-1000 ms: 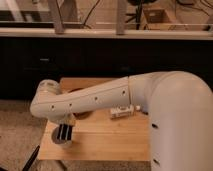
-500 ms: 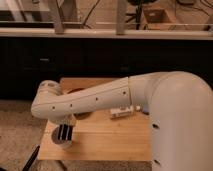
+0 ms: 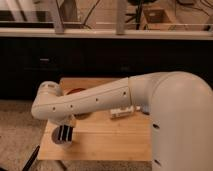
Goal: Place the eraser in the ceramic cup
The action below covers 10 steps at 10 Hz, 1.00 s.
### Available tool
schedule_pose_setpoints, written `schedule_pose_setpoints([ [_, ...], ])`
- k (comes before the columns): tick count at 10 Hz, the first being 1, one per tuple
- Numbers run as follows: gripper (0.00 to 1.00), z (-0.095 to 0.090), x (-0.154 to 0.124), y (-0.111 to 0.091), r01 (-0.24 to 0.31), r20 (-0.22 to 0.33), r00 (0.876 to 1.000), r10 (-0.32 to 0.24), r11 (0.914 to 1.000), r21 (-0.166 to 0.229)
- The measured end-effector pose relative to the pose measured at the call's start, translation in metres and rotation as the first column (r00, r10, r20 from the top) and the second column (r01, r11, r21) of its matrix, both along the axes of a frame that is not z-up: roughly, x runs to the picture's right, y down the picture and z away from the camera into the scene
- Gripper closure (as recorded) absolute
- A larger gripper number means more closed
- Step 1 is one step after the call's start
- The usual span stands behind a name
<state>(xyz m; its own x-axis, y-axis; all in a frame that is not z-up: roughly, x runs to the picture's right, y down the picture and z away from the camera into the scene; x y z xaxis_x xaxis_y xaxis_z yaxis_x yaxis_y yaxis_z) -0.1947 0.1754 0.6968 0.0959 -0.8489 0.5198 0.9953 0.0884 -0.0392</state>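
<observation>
My gripper (image 3: 65, 134) hangs from the white arm at the left front of the wooden table (image 3: 110, 140), right over the ceramic cup (image 3: 62, 141), a small pale grey round cup whose rim shows below and around the dark fingers. The eraser does not show in this view. The brown-orange round dish (image 3: 80, 93) lies farther back, mostly hidden behind the arm.
A small white object (image 3: 124, 111) lies on the table near the middle, just under the forearm. My large white arm covers the right side of the view. A dark cabinet wall stands behind the table, and speckled floor lies at the left.
The arm has stayed in place; the gripper stays over the cup.
</observation>
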Motion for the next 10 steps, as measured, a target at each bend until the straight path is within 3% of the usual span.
schedule_pose_setpoints([
  [2, 0.72, -0.0001, -0.0005, 0.0004, 0.005, 0.005, 1.000, -0.005, 1.0000, 0.001],
  [7, 0.70, 0.0000, -0.0020, 0.0020, 0.015, 0.016, 1.000, -0.015, 0.9999, 0.001],
  [10, 0.55, 0.0024, -0.0044, 0.0027, 0.021, 0.023, 1.000, -0.021, 0.9998, -0.002],
])
